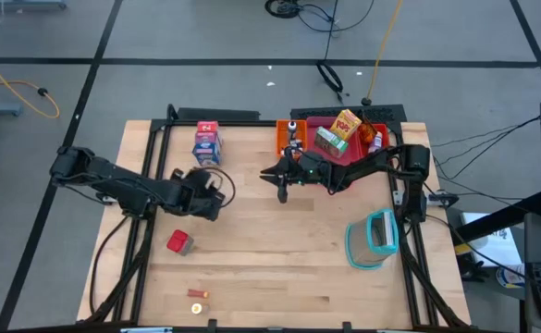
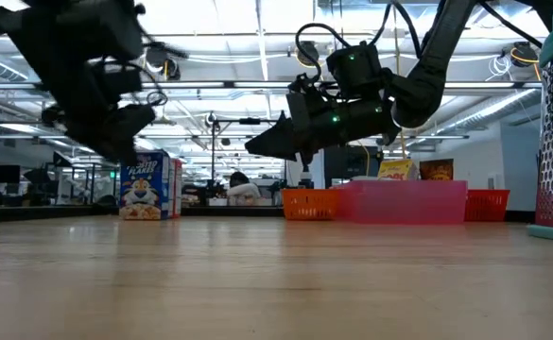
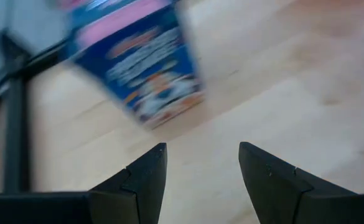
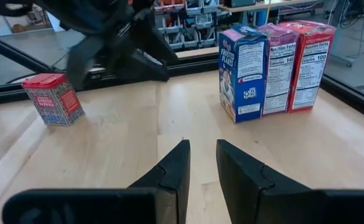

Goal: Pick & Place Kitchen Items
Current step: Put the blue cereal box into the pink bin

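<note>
Two empty grippers hover over a table of toy groceries.

Left gripper [image 3: 201, 165] is half open near the cereal boxes [image 1: 206, 143]; right gripper [image 4: 201, 163], narrowly parted, hangs mid-table; red tin [image 1: 179, 242], apparently, sits apart.

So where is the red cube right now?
In the high view, the red cube sits alone on the table's left half, nearer the front edge than the left gripper, not touching it.

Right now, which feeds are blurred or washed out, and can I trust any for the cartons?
Left wrist view: the blue carton is smeared by motion blur. Low view: bright ceiling lights leave both arms as dark silhouettes. Right wrist view: sharp, labels on the cartons readable. High view: evenly lit, no glare.
</note>
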